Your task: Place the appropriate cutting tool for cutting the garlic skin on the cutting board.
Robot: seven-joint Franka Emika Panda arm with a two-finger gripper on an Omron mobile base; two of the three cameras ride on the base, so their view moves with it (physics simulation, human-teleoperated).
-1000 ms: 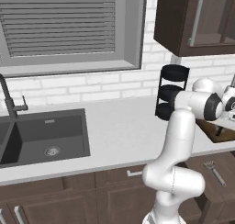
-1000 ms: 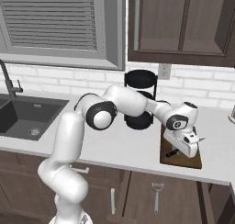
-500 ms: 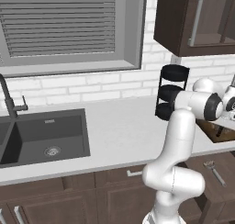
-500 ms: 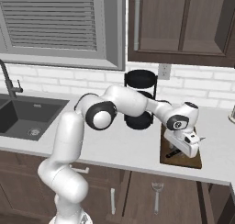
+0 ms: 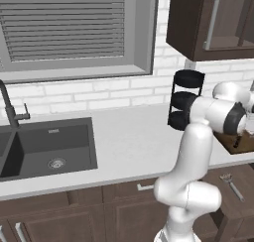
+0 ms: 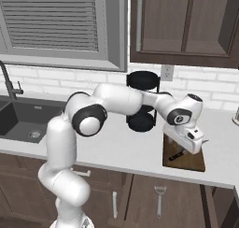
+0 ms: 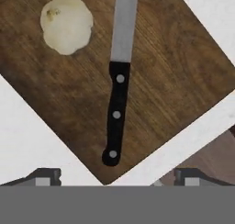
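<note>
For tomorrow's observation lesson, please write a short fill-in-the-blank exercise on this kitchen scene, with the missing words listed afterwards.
1. The knife lies flat on the ____.
2. The garlic rests on the cutting board, ____ from the knife.
3. The knife's handle is ____ in colour.
4. The gripper hangs above the knife handle with its fingers ____.

Missing words: cutting board; apart; black; open

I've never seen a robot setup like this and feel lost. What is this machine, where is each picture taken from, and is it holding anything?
It is a white robot arm in a computer-drawn kitchen. Two pictures come from cameras behind it, left and right; the third looks down from its hand. On the counter lies a brown cutting board. On it rest a pale garlic bulb and a knife with a black handle. The gripper is open above the board and holds nothing; the knife lies free. A black rack stands behind, and a sink sits to the left.
</note>
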